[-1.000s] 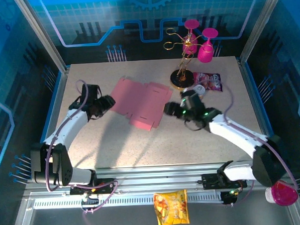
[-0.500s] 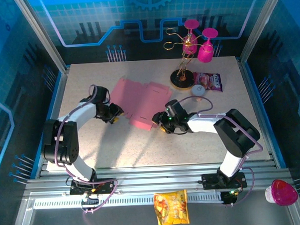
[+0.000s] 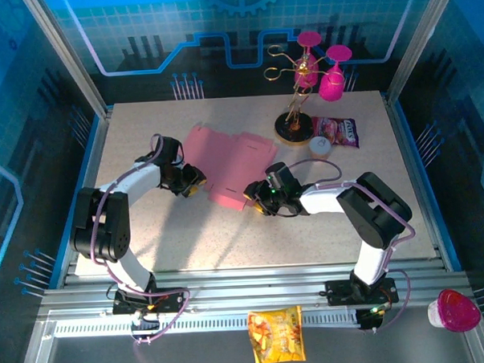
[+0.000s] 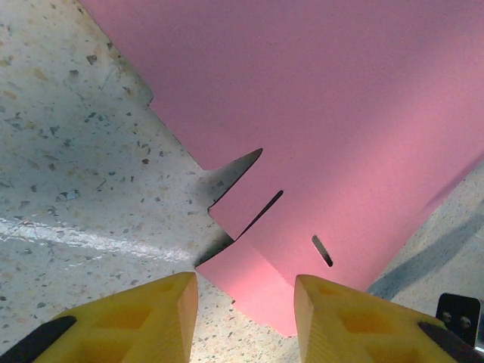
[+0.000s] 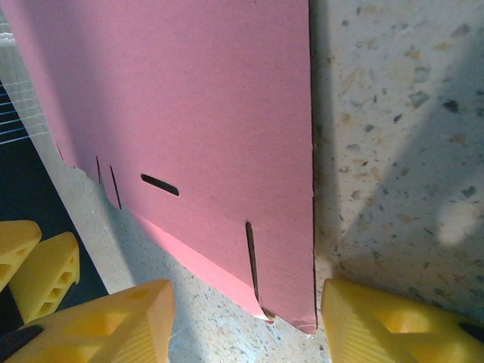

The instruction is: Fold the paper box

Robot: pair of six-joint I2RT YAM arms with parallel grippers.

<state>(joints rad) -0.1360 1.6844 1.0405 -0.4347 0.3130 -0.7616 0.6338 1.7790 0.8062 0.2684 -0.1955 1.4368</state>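
The paper box (image 3: 227,161) lies flat and unfolded on the speckled table, a pink die-cut sheet with slots and flaps. My left gripper (image 3: 192,186) is at its near-left edge. In the left wrist view the yellow fingers (image 4: 155,318) stand open on either side of a small flap corner of the paper box (image 4: 257,276) and do not touch it. My right gripper (image 3: 256,201) is at the sheet's near corner. In the right wrist view its fingers (image 5: 393,325) are open, and the slotted corner of the paper box (image 5: 287,295) lies between them.
At the back right stands a gold stand with magenta goblets (image 3: 306,74). A glossy pink snack bag (image 3: 336,131) and a small white cup (image 3: 319,147) lie just behind the right arm. A yellow snack bag (image 3: 275,334) and a pink cup (image 3: 456,310) sit off the table in front.
Both arms have moved in to the sheet's near edges, the left from the left and the right from the right. Both pairs of jaws have narrowed. The sheet has not moved.
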